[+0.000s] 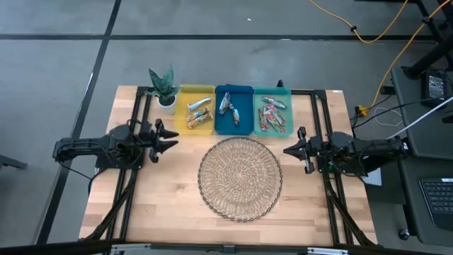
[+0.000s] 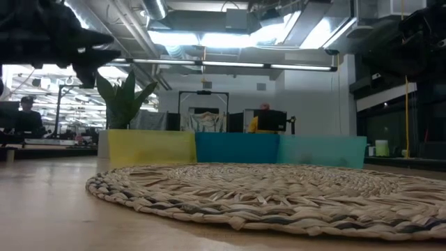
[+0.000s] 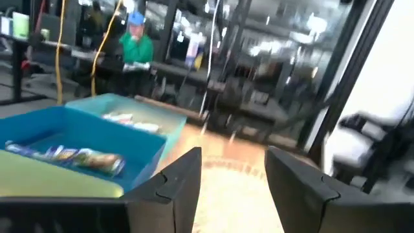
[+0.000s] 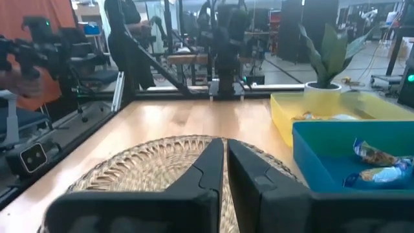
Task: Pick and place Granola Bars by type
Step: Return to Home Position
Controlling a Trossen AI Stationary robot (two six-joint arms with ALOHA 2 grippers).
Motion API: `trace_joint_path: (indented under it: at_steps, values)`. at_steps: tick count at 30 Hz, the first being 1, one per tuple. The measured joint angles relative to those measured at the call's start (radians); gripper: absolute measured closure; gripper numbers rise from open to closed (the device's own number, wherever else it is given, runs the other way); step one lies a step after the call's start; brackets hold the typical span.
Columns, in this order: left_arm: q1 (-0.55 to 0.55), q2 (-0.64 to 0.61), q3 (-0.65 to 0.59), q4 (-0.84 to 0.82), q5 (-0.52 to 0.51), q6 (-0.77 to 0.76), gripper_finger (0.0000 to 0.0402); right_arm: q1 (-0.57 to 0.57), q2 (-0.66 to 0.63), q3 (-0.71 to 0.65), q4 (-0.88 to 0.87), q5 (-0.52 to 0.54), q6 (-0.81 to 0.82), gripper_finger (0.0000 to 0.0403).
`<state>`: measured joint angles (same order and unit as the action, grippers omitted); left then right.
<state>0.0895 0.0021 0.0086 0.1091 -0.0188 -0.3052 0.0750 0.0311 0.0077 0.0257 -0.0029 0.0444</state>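
Wood tabletop (image 1: 170, 205), granola bars (image 1: 228, 106) in bins (image 1: 245, 122) — well apart from jaws

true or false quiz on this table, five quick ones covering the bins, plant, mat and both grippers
1. The blue bin sits between the yellow bin and the teal bin. True.
2. The potted plant stands beside the teal bin. False: it stands beside the yellow bin.
3. Some granola bars lie on the round woven mat. False: the mat is bare and the bars lie in the bins.
4. The left gripper has open fingers holding nothing. True.
5. The right gripper grips a bar. False: its fingers are shut on nothing.
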Motion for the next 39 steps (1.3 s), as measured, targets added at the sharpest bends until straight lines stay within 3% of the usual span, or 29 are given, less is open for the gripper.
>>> trace_joint_path:
  at_steps: [5, 10, 39]
  values:
    - [0.0, 0.008, 0.0, -0.088, -0.042, 0.089, 0.0239, 0.0, 0.002, 0.0, -0.001, 0.0, 0.0, 0.0377]
    - [-0.003, 0.046, 0.0, -0.09, -0.015, 0.196, 0.0239, 0.0, 0.002, 0.0, 0.001, 0.0, 0.0, 0.0377]
    - [-0.002, 0.06, 0.0, -0.092, -0.023, 0.275, 0.0239, 0.0, 0.002, 0.0, 0.0, 0.0, 0.0, 0.0377]
